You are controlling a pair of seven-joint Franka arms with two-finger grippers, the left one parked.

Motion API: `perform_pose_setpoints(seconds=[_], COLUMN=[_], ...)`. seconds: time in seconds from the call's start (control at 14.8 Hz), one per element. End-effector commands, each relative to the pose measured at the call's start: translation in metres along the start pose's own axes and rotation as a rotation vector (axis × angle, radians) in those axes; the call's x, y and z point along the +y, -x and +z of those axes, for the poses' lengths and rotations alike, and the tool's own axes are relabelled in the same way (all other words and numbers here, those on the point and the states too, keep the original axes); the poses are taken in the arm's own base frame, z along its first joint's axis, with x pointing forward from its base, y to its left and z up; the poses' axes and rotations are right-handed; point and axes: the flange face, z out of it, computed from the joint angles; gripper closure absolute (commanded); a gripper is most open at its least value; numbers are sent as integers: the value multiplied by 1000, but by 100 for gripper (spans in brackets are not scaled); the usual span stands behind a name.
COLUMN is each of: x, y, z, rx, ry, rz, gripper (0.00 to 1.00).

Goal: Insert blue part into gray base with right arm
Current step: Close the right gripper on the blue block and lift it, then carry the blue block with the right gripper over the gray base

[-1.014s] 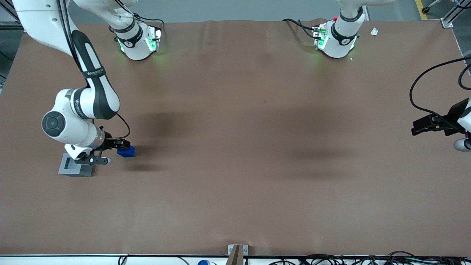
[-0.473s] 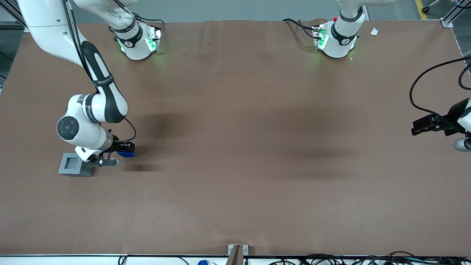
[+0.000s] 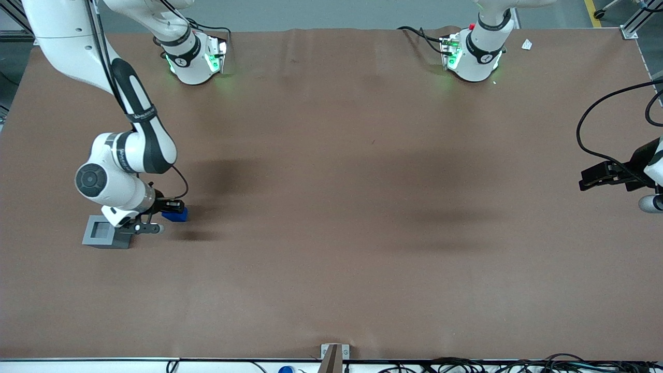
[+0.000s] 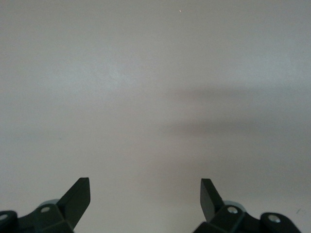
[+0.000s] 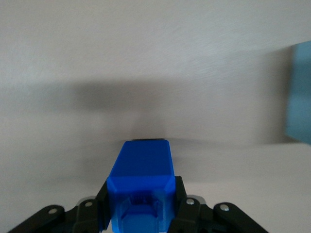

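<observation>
The blue part [image 3: 176,216] is a small bright blue block held just over the brown table. My right arm's gripper [image 3: 172,211] is shut on it. In the right wrist view the blue part [image 5: 141,174] sits squeezed between the two black fingers [image 5: 179,195], its stud toward the camera. The gray base [image 3: 100,231] stands on the table beside the gripper, a little nearer the front camera, and its square socket faces up and is uncovered. An edge of the gray base [image 5: 301,92] shows in the right wrist view, apart from the blue part.
The right arm's white wrist [image 3: 106,186] hangs above the gray base's farther edge. A brown mat [image 3: 331,207] covers the table. The two arm bases [image 3: 194,57] stand at the table's edge farthest from the front camera. Cables run along the near edge [image 3: 466,362].
The wrist lowered over the blue part and then eased a little toward the gray base. The blue part shifted slightly with the gripper.
</observation>
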Motion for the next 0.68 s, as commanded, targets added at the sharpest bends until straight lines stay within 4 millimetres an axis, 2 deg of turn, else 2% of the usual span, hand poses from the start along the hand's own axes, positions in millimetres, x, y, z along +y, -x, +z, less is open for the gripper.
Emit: perform_pose_setpoints(seconds=[0.0, 0.14, 0.41, 0.61], x=[36, 53, 113, 127], y=[-9, -18, -29, -33], z=[-53, -81, -119, -145], rx=[-18, -31, -3, -5], ry=[-14, -19, -25, -19], rz=[55, 91, 151, 154], gripper=[99, 99, 99, 100])
